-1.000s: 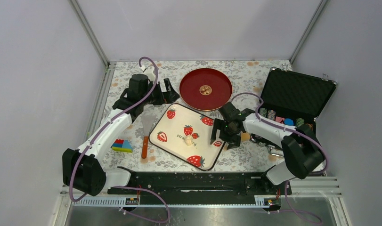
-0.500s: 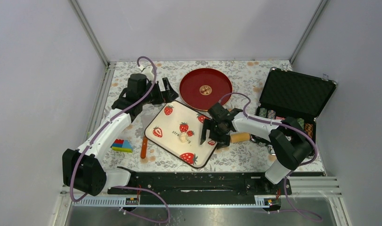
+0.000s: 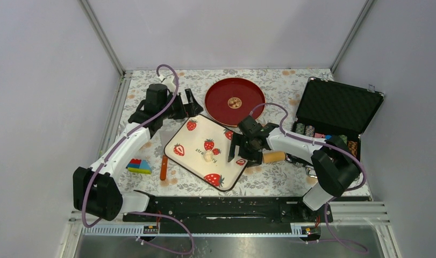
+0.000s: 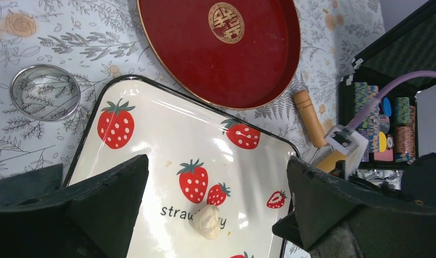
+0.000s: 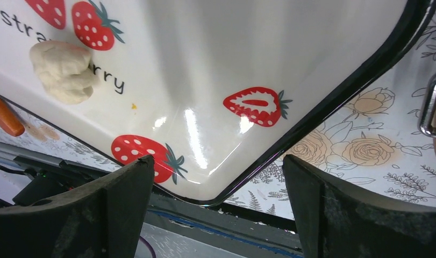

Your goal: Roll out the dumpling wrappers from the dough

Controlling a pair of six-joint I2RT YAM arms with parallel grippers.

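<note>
The dough [image 3: 208, 157] is a small off-white lump near the middle of the strawberry tray [image 3: 194, 141]. The left wrist view shows the dough [image 4: 207, 221] beside the printed word. It also appears at the upper left of the right wrist view [image 5: 62, 70]. No dumpling wrappers are in view. My right gripper [image 3: 241, 153] hangs open over the tray's right corner [image 5: 312, 115], holding nothing [image 5: 218, 158]. My left gripper [image 3: 189, 106] stands open above the tray's far corner, empty [image 4: 217, 158]. The tan wooden roller [image 3: 273, 157] lies on the cloth right of the tray.
A red plate [image 3: 226, 91] sits behind the tray. A metal ring cutter [image 4: 45, 99] lies left of the plate. An orange-handled spatula [image 3: 163, 167] and coloured blocks [image 3: 139, 165] lie left of the tray. An open black case [image 3: 334, 110] of chips stands at right.
My right gripper moved left over the tray's right side, uncovering the roller. The tray shifted slightly left and turned. The left arm barely moved.
</note>
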